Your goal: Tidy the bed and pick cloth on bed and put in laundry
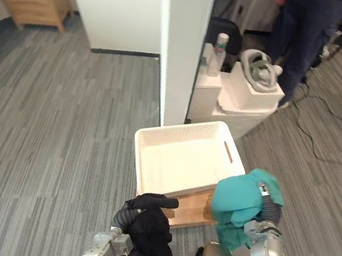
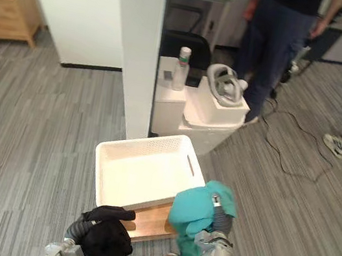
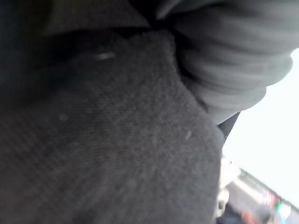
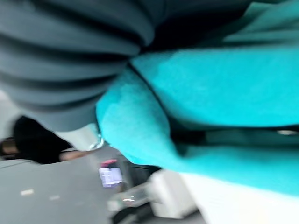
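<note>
The left hand [image 1: 125, 216] carries a black cloth [image 1: 152, 230] and the right hand [image 1: 268, 211] a teal cloth [image 1: 240, 202]. Both are just beside the near edge of the white laundry basket [image 1: 178, 165], which stands on what seems a wooden board [image 1: 193, 212]. Each cloth covers its hand, so I cannot tell how far either hand is closed.

White laundry basket [image 1: 187, 129] on wooden board [image 1: 193, 210]. Teal cloth [image 1: 244, 199] bundled over its near right corner. Black cloth [image 1: 149, 224] near the board's left edge.
</note>
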Controlling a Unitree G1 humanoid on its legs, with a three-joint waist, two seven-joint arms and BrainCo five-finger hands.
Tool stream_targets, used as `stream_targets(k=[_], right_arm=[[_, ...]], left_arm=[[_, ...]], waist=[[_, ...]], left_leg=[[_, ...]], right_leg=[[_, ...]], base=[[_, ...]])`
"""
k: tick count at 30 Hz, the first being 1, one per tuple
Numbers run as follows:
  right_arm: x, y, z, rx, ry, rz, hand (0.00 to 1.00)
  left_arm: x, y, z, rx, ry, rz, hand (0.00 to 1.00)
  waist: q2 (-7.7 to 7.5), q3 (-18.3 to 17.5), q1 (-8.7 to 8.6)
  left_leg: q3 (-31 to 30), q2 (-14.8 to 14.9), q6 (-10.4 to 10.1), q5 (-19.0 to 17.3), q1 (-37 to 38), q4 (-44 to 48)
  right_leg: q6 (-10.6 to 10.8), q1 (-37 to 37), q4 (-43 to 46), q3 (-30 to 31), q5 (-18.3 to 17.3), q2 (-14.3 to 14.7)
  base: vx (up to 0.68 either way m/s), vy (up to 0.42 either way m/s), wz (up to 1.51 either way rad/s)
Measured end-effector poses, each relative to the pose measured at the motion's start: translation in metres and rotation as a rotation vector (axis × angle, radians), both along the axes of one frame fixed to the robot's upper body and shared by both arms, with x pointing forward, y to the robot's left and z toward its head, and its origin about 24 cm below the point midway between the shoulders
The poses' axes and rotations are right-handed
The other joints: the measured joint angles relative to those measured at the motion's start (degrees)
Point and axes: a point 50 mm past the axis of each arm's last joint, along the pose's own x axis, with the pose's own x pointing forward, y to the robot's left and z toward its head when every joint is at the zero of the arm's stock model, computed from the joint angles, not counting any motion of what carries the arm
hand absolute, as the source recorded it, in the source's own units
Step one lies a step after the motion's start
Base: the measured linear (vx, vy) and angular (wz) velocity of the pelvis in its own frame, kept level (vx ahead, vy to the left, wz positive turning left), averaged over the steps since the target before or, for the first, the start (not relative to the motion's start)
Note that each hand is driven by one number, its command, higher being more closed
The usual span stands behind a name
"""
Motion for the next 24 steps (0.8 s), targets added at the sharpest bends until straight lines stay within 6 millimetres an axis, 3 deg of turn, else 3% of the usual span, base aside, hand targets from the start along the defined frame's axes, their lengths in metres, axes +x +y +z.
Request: stream_targets(k=[1,2,6,7,9,12,15,19,24], right_arm=[[-0.002,-0.004,0.01,-0.024,-0.046,-0.058,1.0],[0.002,-0.007,0.016,-0.045,-0.069,-0.075,1.0],[0.015,-0.029,0.055,-0.165,-0.226,-0.09,1.0],[0.017,-0.029,0.059,-0.175,-0.242,-0.082,1.0],[0.026,-0.035,0.103,-0.279,-0.423,-0.009,1.0],[0.045,-0.033,0.151,-0.387,-0.61,0.113,1.0],[0.066,-0.021,0.179,-0.39,-0.708,0.26,1.0],[0.081,-0.006,0.188,-0.343,-0.706,0.399,1.0],[0.089,0.007,0.179,-0.297,-0.624,0.506,1.0]], left_arm=[[-0.004,0.006,-0.001,0.005,0.009,0.015,1.0],[-0.009,0.005,-0.003,-0.003,0.028,0.029,1.0],[-0.015,-0.02,-0.006,-0.114,0.059,0.075,1.0],[-0.016,-0.021,-0.006,-0.116,0.061,0.076,1.0],[-0.018,-0.021,-0.007,-0.119,0.065,0.068,1.0],[-0.019,-0.017,-0.007,-0.1,0.06,0.037,1.0],[-0.014,-0.014,-0.01,-0.085,0.067,0.017,1.0],[-0.012,-0.013,-0.013,-0.07,0.079,0.006,1.0],[-0.009,-0.009,-0.018,-0.026,0.098,-0.042,1.0]], waist=[[-2.75,-1.4,0.71],[-2.2,-1.8,1.26],[1.43,-2.7,1.85],[1.46,-2.7,1.89],[1.38,-3.3,1.67],[0.6,-4.5,1.79],[0.3,-4.8,2.87],[0.6,-5.0,3.51],[0.75,-5.3,3.43]], left_leg=[[-0.1,-1.1,-1.4,-1.1,0.2,0.7],[0.5,-0.2,-2.2,-1.7,0.0,1.7],[2.4,3.9,-4.6,-0.5,0.4,0.5],[2.5,4.1,-4.7,-0.5,0.3,0.5],[2.3,4.8,-5.1,-0.3,0.1,0.5],[1.8,4.8,-5.3,0.6,-0.8,-0.4],[1.9,4.3,-5.2,1.9,-0.5,-1.3],[1.7,4.2,-4.8,2.8,-0.8,-2.8],[1.7,3.8,-4.7,5.6,0.3,-8.7]], right_leg=[[1.9,-0.4,-5.5,2.8,6.0,-0.9],[1.8,0.8,-7.0,2.9,4.8,-0.7],[0.3,5.7,-15.7,-0.4,6.5,2.5],[0.3,6.0,-16.1,-0.5,6.6,2.7],[-0.1,7.9,-19.3,-1.4,7.8,3.3],[-0.2,8.6,-23.4,-1.8,9.8,3.6],[-0.4,9.4,-25.4,-1.7,11.3,3.4],[-0.5,9.4,-25.5,-2.4,11.3,3.4],[-0.8,9.2,-26.1,-3.9,11.1,3.4]], base=[[0.25,-0.279,0.22],[0.27,-0.315,0.06],[0.19,-0.182,0.17],[0.1,-0.119,0.02],[0.05,-0.071,0.11],[0.01,-0.021,0.07],[-0.04,0.007,0.03],[-0.09,0.004,0.19],[-0.08,0.0,0.17]])
